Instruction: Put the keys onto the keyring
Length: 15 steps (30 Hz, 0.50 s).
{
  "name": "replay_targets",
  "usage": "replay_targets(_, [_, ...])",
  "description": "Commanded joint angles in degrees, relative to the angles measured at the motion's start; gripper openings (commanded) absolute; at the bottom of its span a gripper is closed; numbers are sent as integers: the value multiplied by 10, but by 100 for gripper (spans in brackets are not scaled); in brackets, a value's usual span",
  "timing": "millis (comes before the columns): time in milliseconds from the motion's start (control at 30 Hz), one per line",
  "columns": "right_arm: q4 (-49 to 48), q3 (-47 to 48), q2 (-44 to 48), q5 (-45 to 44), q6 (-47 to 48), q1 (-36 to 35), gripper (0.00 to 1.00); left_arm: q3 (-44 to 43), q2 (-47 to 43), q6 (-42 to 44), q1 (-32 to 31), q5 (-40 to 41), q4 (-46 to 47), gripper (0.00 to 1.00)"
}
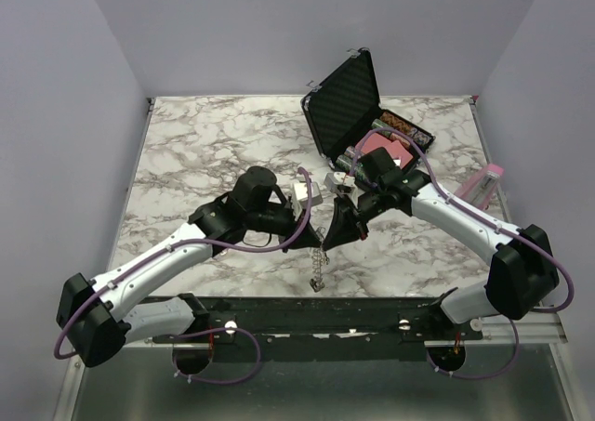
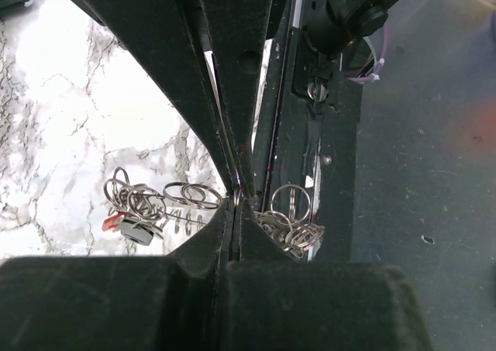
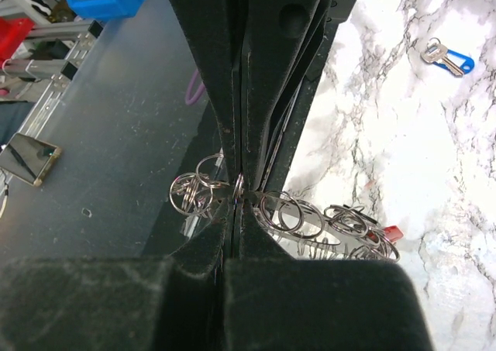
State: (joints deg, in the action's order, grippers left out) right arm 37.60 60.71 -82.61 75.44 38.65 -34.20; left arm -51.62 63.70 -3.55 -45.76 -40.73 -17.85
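Observation:
The keyring (image 1: 318, 265) is a silver chain of linked rings. It hangs from the point where my two grippers meet over the table's near middle. My left gripper (image 2: 235, 201) is shut on one ring, with rings (image 2: 186, 194) bunched on either side. My right gripper (image 3: 239, 188) is shut on a ring of the same chain (image 3: 298, 214). Both grippers' fingertips almost touch in the top view, the left (image 1: 313, 232) and the right (image 1: 328, 232). A red key head (image 2: 111, 222) and a black key head (image 2: 138, 232) lie among the rings. The red head also shows in the right wrist view (image 3: 393, 232).
An open black hard case (image 1: 346, 100) stands at the back right with small items in it. A pink object (image 1: 485, 181) lies at the right edge. A small blue-and-silver piece (image 3: 447, 56) lies on the marble table (image 1: 204, 151). The black front rail (image 1: 316, 314) runs under the chain.

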Motion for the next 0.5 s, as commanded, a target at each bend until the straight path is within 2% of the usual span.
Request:
replay_targets(0, [10, 18, -5, 8, 5, -7, 1, -12, -2, 2, 1, -15, -4, 0])
replay_targets(67, [5, 16, -4, 10, -2, -6, 5, 10, -21, -15, 1, 10, 25, 0])
replay_targets(200, [-6, 14, -4, 20, -15, -7, 18, 98, -95, -81, 5, 47, 158, 0])
replay_targets(367, [-18, 9, -7, 36, -32, -7, 20, 207, -151, -174, 6, 77, 348, 0])
replay_targets(467, [-28, 6, -8, 44, -45, -7, 21, 249, -161, -210, 6, 95, 429, 0])
